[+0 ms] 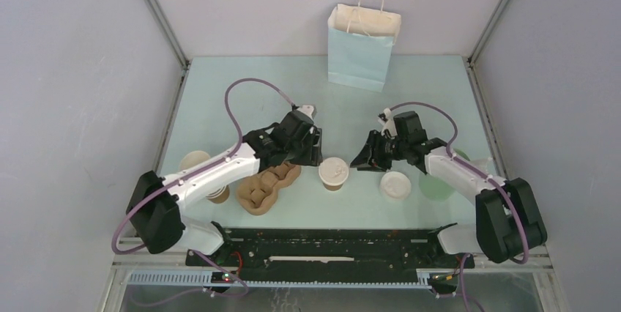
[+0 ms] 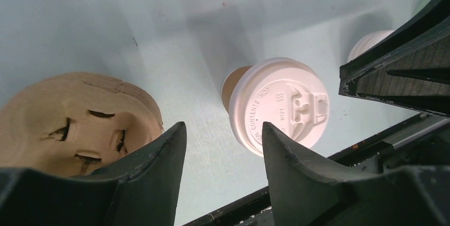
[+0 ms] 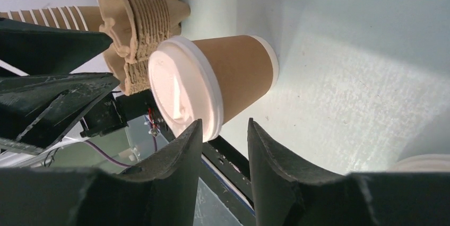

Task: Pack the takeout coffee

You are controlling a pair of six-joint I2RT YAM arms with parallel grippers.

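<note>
sitting lower middle of the top view, the takeout coffee (image 1: 333, 173) stands upright on the table (image 1: 242, 99), white lid on. it's between the stacked pulp carriers (image 1: 267, 186) on its left and some white lids (image 1: 395, 185) on its right. just behind, the left gripper (image 1: 310, 152) and right gripper (image 1: 364, 158) hover either side, fingers spread, gripping nothing. top centre, a pale blue paper bag (image 1: 364, 47) stands.

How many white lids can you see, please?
2: one fitted lid on the takeout coffee at centre; one loose lid right of it, possibly a stack.
</note>
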